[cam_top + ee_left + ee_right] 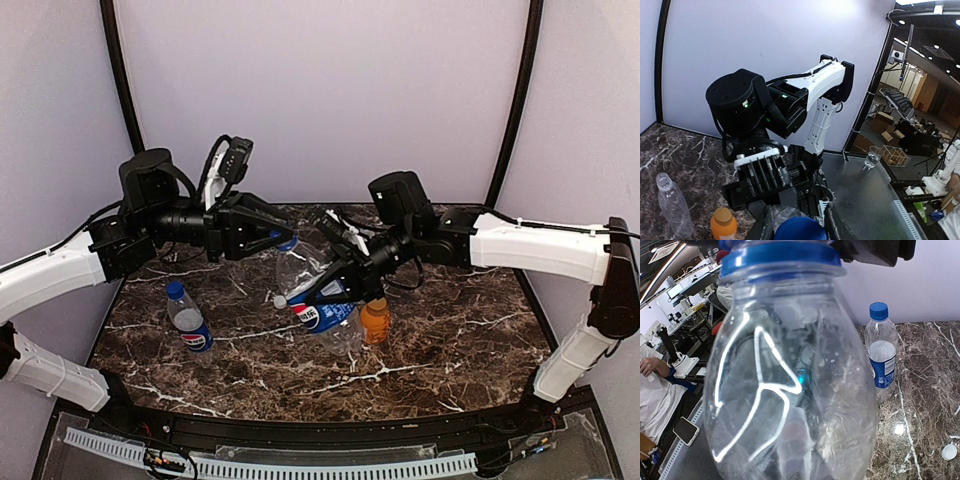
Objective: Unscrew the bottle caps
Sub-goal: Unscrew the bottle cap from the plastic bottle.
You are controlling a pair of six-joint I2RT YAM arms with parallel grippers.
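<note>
Near the front edge of the marble table, toward its left side, a blue-labelled bottle stands upright with its screw cap on. Around the middle of the surface an orange bottle stands with its orange cap in place, just beside a clear unlabelled bottle whose top looks uncapped. A loose white cap lies flat on the marble to the left of that pair. Behind them the right gripper pinches the body of a large clear bottle and holds it tilted, its neck pointing toward the far left corner. Whether its base rests on the table cannot be told. Farther back, the left gripper meets that neck, its fingers pressed against opposite sides of the blue cap, which sits on the bottle's mouth. Both arms reach in over the far half of the table.
</note>
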